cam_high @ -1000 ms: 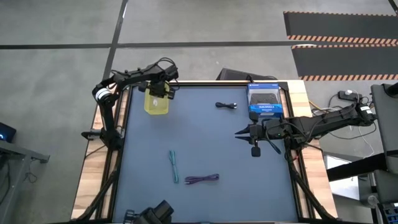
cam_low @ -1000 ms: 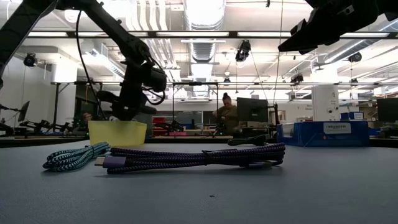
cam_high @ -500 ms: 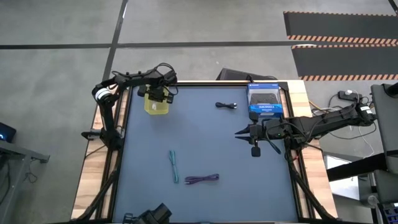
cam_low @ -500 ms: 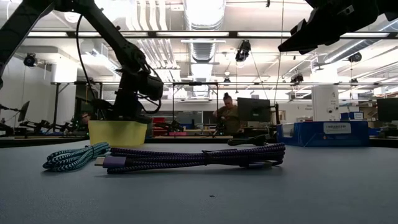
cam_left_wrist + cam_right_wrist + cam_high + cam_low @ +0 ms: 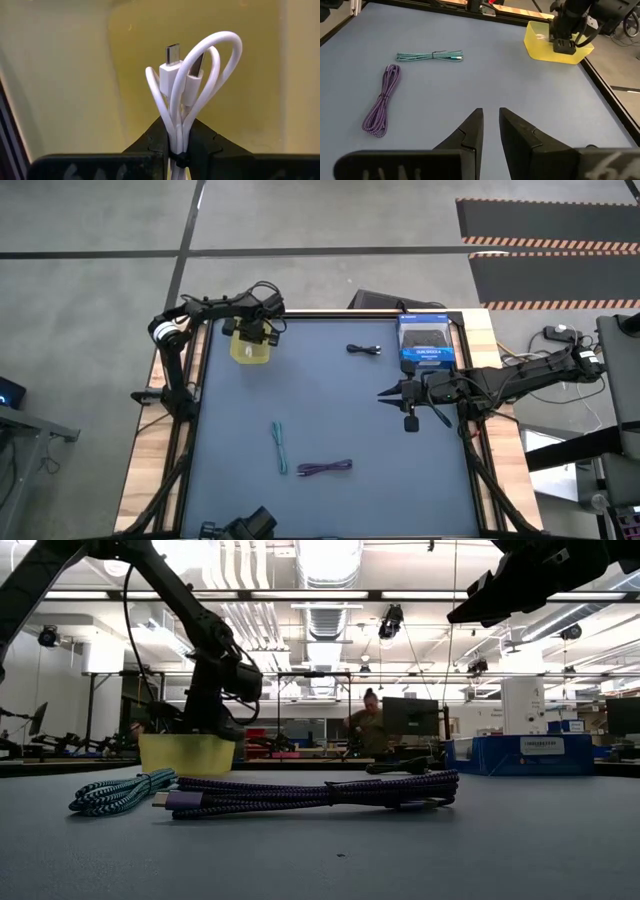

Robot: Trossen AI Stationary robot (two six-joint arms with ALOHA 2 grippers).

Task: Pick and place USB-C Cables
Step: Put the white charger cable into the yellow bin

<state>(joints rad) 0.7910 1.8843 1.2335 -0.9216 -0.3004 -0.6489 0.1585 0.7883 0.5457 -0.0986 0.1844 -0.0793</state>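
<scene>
Nearest my low camera I see the purple cable and green cable lying toward the bench's front edge. My right hand hovers mid-bench, fingers slightly apart, holding nothing. The black cable lies farther back. At the far left corner, my left hand pinches the white cable inside the yellow bin.

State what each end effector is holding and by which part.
The left end effector pinches the white cable at its tied middle, over the yellow bin. The right end effector holds nothing.
</scene>
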